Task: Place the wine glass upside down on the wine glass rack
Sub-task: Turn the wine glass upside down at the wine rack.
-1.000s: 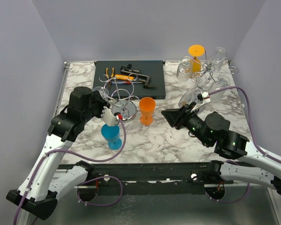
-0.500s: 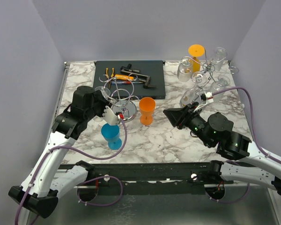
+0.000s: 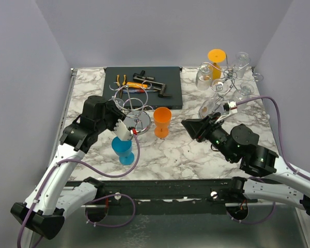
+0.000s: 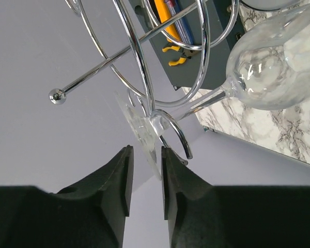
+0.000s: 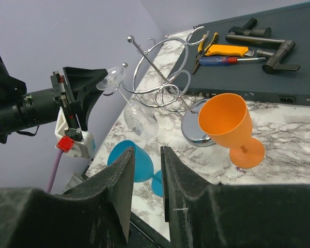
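Left gripper (image 4: 145, 155): fingers drawn almost together, closed on the lower rim of the wine glass (image 4: 268, 77) foot, which dips into the narrow slit between them; this is seen best in the left wrist view. That view also shows the stem crossing a chrome loop of the wine glass rack (image 4: 139, 57), bowl up to the right, foot on the gripper side of the wire. Right wrist view supplies the side aspect: glass tilted, foot high against the left fingertips, bowl hanging lower and clear of the marble table (image 3: 196, 155), just above a blue goblet (image 5: 137, 163). Top view cannot separate the clear glass from the wire; it places the rack at centre left, the blue goblet near of it.

Orange goblet (image 3: 162, 121): upright, just right of the rack's chrome base; dark tray (image 3: 170, 95) of hand tools lies far of both.

Right gripper (image 5: 147, 150): fingers nearly touching, nothing between them; held above the table right of the orange goblet, facing the rack.

Far right: second rack (image 3: 227, 77), carrying clear glasses and an inverted orange goblet.
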Tool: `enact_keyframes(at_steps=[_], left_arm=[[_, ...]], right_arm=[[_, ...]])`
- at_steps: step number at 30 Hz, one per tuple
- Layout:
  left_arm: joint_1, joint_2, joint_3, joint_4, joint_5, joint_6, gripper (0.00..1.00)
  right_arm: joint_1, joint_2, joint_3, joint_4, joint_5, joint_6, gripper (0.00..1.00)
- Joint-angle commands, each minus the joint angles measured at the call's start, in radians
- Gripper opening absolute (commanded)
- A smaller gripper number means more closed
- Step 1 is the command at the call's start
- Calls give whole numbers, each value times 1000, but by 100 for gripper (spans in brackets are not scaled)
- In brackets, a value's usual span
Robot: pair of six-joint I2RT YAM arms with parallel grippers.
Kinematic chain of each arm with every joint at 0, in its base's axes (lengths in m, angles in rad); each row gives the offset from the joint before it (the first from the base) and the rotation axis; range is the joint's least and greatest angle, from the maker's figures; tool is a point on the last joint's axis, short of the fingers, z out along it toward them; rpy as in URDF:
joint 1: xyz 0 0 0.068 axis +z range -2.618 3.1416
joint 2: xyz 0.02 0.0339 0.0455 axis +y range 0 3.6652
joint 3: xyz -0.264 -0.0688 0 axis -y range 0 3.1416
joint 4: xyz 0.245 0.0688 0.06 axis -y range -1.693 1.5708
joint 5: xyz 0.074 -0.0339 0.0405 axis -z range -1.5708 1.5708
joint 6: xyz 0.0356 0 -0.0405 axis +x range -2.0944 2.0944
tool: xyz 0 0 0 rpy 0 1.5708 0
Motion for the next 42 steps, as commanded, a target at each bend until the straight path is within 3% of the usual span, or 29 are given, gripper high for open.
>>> enact_keyframes(at_steps=[1,7,8,11,12,15,16,27,28,29,31,37,42], left_arm=[[5,-8,28,-37,35,20,35],[5,-6,56,-89,29,20,45],[5,-5,59,-100,27,24,52],[5,-11,69,-127,30,26,54],[4,-12,71,-134,29,26,64],[5,-15,77,-150,29,23,66],[5,-16,78,-153,28,22,74],[5,-21,94,-156,50,-44,75],[5,-20,104,-157,55,-57,86],[4,-20,114,-157,64,-80,93],[4,-20,148,-157,94,-136,99],[5,-59,229,-162,199,-375,99],[5,-77,316,-157,284,-733,99]], right_arm=[[2,-14,0,-12,35,7,32],[3,-20,-4,-4,34,6,32],[3,-21,-6,-4,35,6,32],[3,-23,-3,-4,33,6,32],[3,-22,-3,-4,32,6,32],[2,-23,-1,-3,31,4,32],[3,-22,-2,-2,29,5,32],[3,-12,23,-14,21,-12,32],[2,-10,29,-14,20,-16,32],[2,-5,32,-17,20,-18,32],[3,10,48,-27,16,-24,35],[2,111,119,-95,15,-35,50],[3,267,234,-216,33,-41,57]])
